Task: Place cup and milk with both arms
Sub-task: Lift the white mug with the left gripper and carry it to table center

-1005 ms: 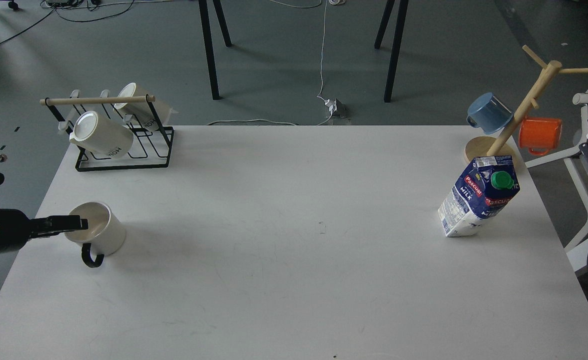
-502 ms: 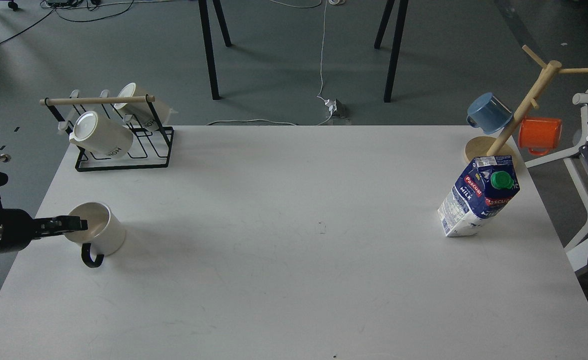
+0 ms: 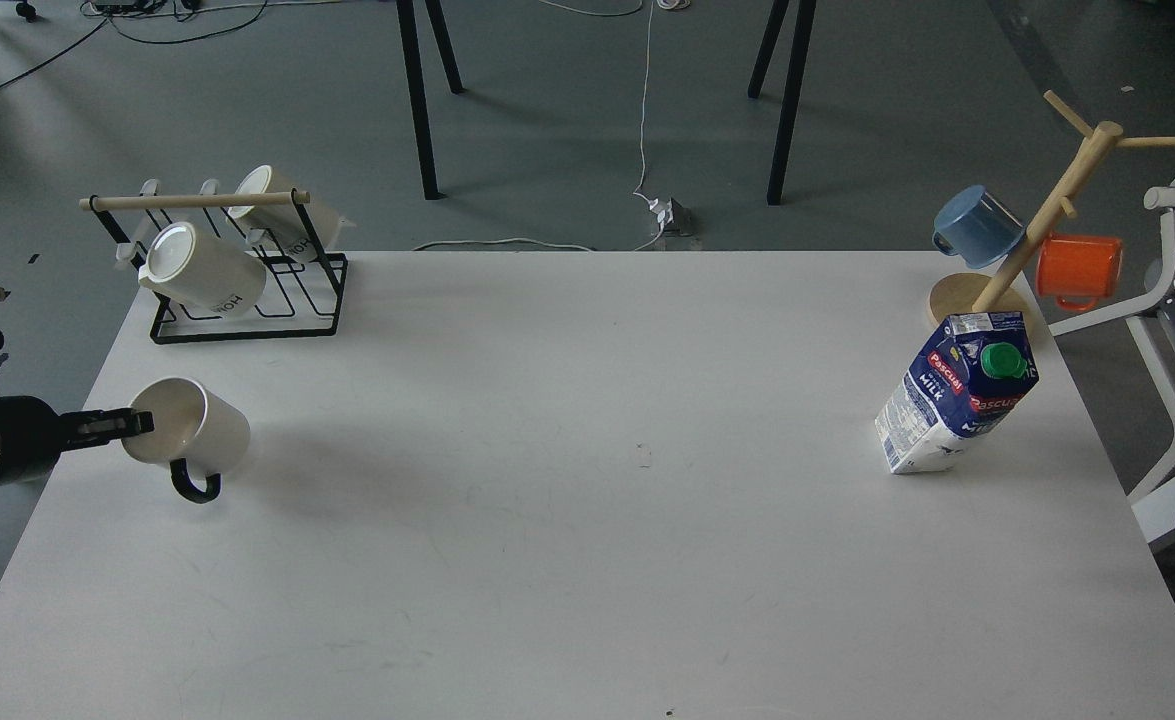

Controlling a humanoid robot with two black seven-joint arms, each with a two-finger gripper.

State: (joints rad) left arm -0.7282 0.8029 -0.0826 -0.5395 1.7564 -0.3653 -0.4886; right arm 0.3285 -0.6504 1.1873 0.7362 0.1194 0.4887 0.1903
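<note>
White table (image 3: 587, 560) stood on grey floor (image 3: 547, 120), cables trailing, black legs (image 3: 417, 100) beyond far edge. Left gripper (image 3: 132, 424) pinched rim of cup (image 3: 192, 432), cup tipped, mouth toward left, at table's left edge. Milk (image 3: 957, 392) upright at right side, just before mug tree (image 3: 1032, 225). Wire rack (image 3: 237, 262) far left corner. Right gripper out of frame.
</note>
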